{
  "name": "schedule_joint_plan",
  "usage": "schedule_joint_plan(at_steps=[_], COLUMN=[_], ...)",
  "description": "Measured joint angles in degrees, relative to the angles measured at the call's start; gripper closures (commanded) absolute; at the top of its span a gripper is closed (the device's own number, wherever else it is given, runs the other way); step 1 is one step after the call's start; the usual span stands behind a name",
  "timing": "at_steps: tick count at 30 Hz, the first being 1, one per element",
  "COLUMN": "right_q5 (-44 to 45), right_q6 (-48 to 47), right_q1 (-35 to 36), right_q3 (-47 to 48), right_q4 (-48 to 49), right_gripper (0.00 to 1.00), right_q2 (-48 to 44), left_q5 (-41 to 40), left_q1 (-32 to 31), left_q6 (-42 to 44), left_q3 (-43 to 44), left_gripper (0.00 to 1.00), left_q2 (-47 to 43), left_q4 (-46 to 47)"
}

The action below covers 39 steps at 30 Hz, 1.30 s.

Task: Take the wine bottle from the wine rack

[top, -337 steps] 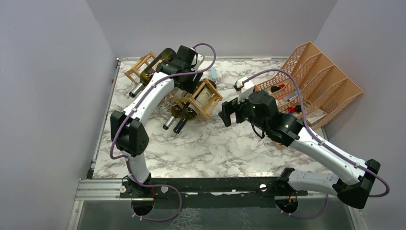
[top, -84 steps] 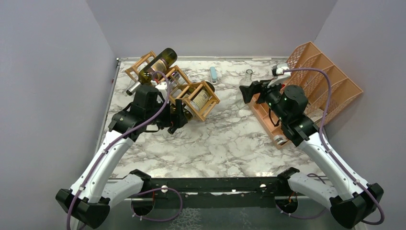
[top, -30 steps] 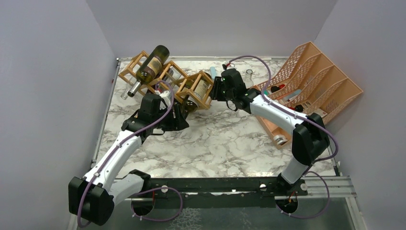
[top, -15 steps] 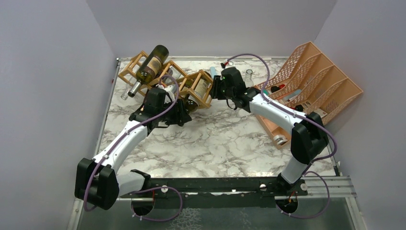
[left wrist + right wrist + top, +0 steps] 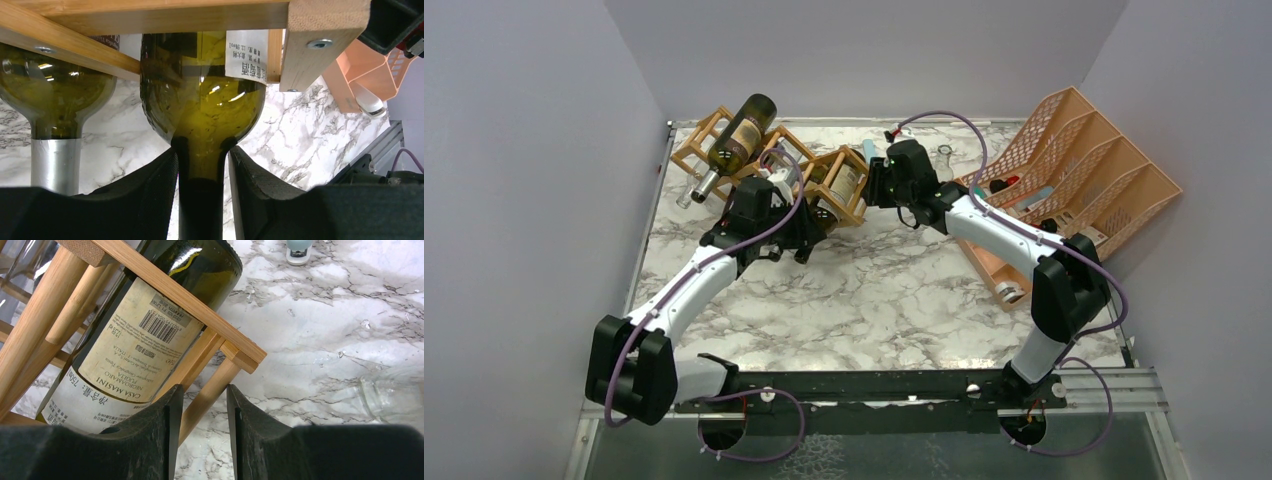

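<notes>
The wine rack [image 5: 692, 150] stands at the back left of the marble table [image 5: 894, 290]. The wine bottle [image 5: 200, 100], dark green glass, lies in its right-end cell with the neck poking out toward the near side. The left gripper [image 5: 202, 160] is closing round that neck, a finger on each side. The right gripper [image 5: 200, 395] grasps a wooden strut at the rack's right end. The bottle's cream label [image 5: 125, 355] reads "CASA MASINI", "NEGROAMARO PUGLIA" and "750ml", with a barcode and Chinese characters. A strip of label seen from the left wrist shows "12.5%vol". A second bottle [image 5: 55, 100] with a silver foil neck lies just beside it.
</notes>
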Motion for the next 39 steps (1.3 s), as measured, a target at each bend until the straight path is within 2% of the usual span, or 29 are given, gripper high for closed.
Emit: schedule_joint_plan(at_steps=[5,18,23,33,39], right_q5=[0.0,0.0,0.0,0.4,0.4], right_q6=[0.0,0.1,0.1,0.1,0.1], right_q1=[0.0,-0.2,-0.2,-0.2,-0.2], right_q3=[0.0,0.8,1.0,1.9,2.0], right_q4=[0.0,0.1,0.0,0.0,0.0], right_gripper=[0.59,0.59,0.59,0.59,0.59], right_q2=[0.0,0.7,0.9,1.6,1.7], left_q5=[0.1,0.7,0.7,0.4,0.4], left_q1=[0.0,0.0,0.1,0.2,0.2], left_q6=[1.0,2.5,2.5,0.6,-1.3], left_q3=[0.0,-2.3,-4.3,-6.5,-6.7], left_gripper=[0.56,0.81,0.86,1.00,1.00], left_q2=[0.8,0.6,-2.0,-9.7,-13.8], left_q4=[1.2,4.6,4.4,-3.7,-8.7])
